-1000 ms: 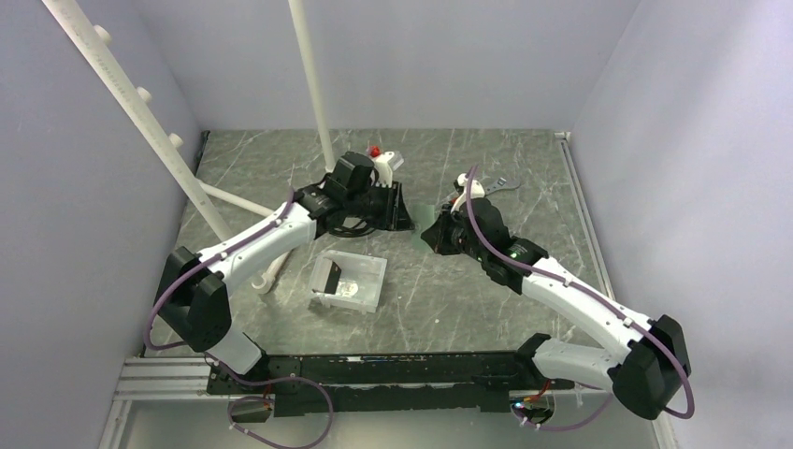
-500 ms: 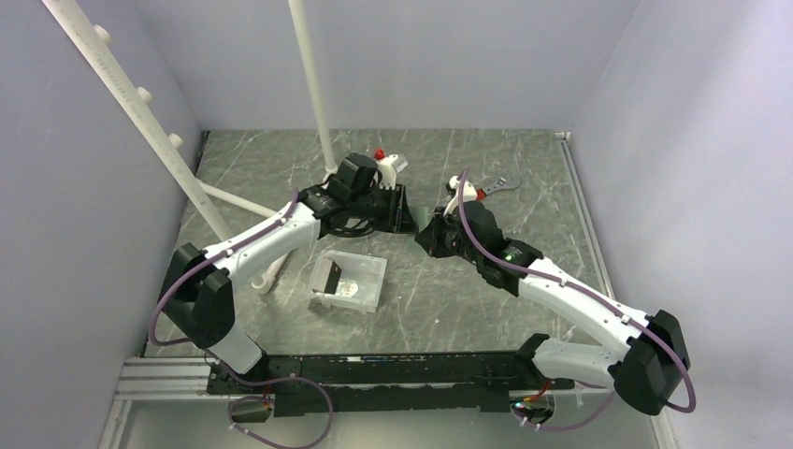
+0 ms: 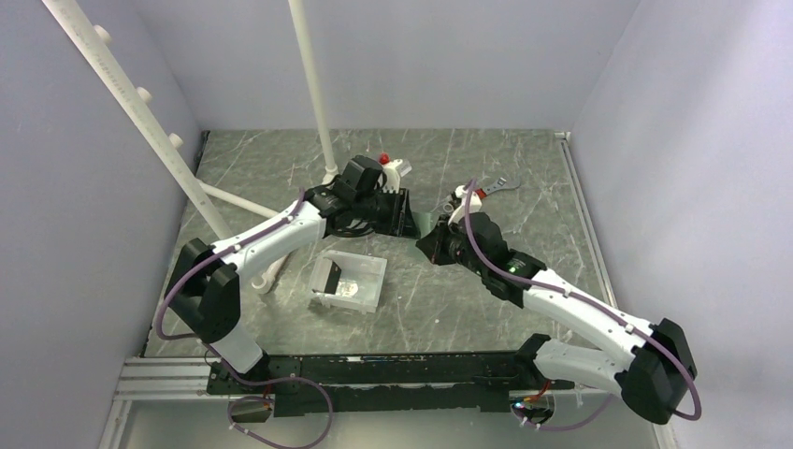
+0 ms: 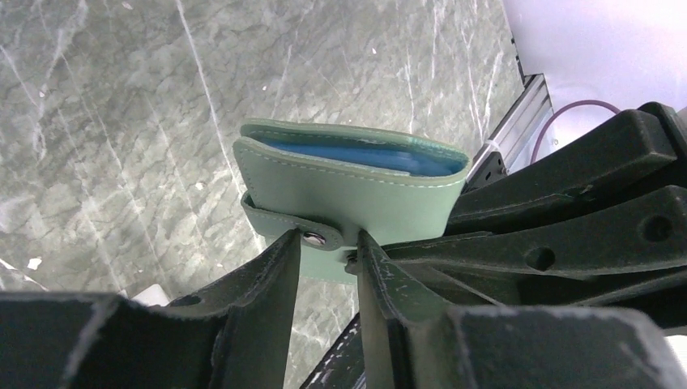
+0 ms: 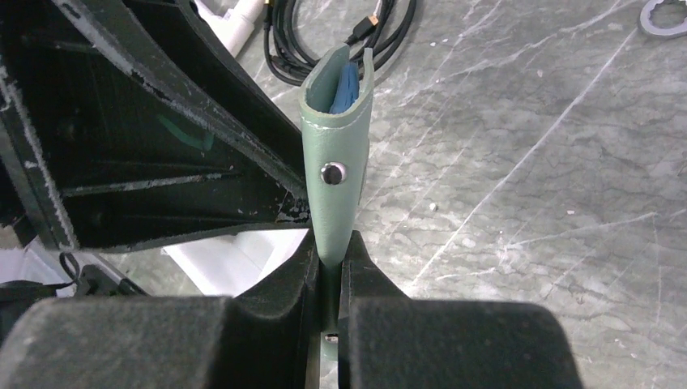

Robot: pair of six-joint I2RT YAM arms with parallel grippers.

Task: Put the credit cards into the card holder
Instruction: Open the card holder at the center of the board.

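Observation:
The grey-green card holder (image 5: pixel 334 162) is folded and stands on edge in my right gripper (image 5: pixel 330 243), which is shut on its lower end. Light-blue pockets (image 5: pixel 346 85) show at its open top. In the left wrist view the holder (image 4: pixel 348 186) faces me. Its snap strap (image 4: pixel 312 237) lies between the fingertips of my left gripper (image 4: pixel 326 237), whose jaws stand a little apart on either side of the tab. From above, both grippers meet over the table's middle at the holder (image 3: pixel 423 223). A dark card (image 3: pixel 325 276) leans in the white tray. No gold or bluish cards show.
The white tray (image 3: pixel 365 292) sits near and left of the grippers. A coiled black cable (image 5: pixel 340 32) lies left of the holder. A wrench (image 3: pixel 491 187) lies at the back right. White pipes (image 3: pixel 313 84) stand at the back left, with a red-tipped white part (image 3: pixel 385 159) beside them.
The left arm has shifted slightly right toward the holder. The right gripper, still holding the holder, has drawn a little nearer and lower in the top view.

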